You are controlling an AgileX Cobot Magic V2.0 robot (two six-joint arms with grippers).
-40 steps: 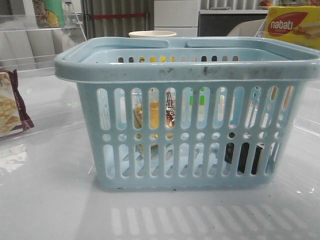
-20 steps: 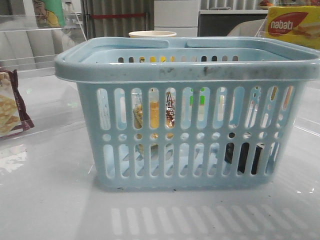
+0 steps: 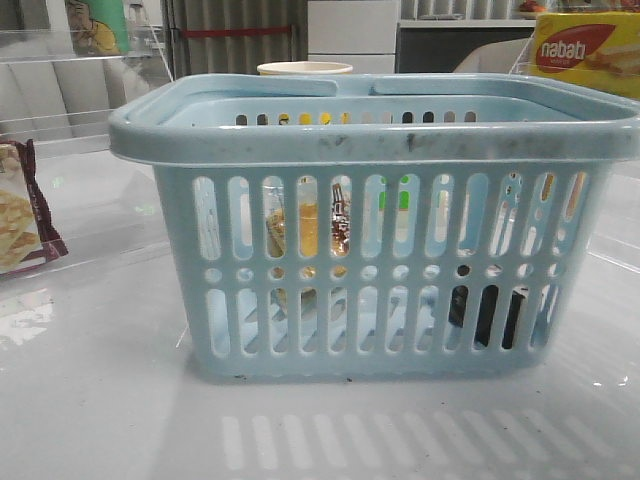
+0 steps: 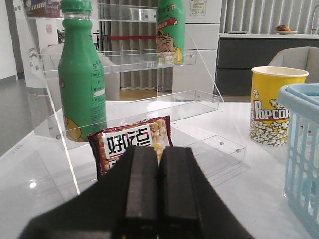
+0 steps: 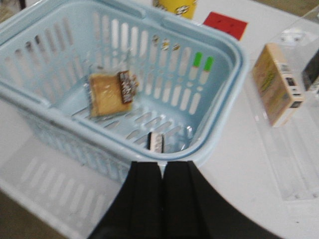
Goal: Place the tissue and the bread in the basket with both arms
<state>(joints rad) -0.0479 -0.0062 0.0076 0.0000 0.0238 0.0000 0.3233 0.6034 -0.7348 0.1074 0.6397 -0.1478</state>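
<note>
Starting at the right gripper (image 5: 162, 186): its two black fingers are pressed flat together with nothing between them, so it's closed and empty. It hangs just outside the near rim of the basket (image 5: 227, 50), looking down into it. From that gripper the tissue (image 5: 156, 142) is pretty much straight ahead at 12 o'clock, a small dark pack standing on edge against the inside of the nearest wall. The bread (image 5: 109, 92) is further in at about 11 o'clock, lying flat on the basket floor in its clear bag, dark label at one end, long axis running roughly across the basket's width.

The left gripper (image 4: 158, 186) is closed too, fingers touching, holding nothing. It's pointed at a snack packet (image 4: 132, 147) and a green bottle (image 4: 82, 74) on a clear acrylic shelf, with a popcorn cup (image 4: 271, 112) off at 2 o'clock and only a sliver of basket at 3 o'clock. So the right arm is clearly the nearer one to the basket.

From the front, bread (image 3: 308, 230) and tissue (image 3: 490, 315) both show through the slots, bread left-centre, tissue low right. The basket sits square on the bench (image 3: 100, 400).

Judging from that, both items are already in, so the job looks done; any next move is just backing both arms clear of the rim.
</note>
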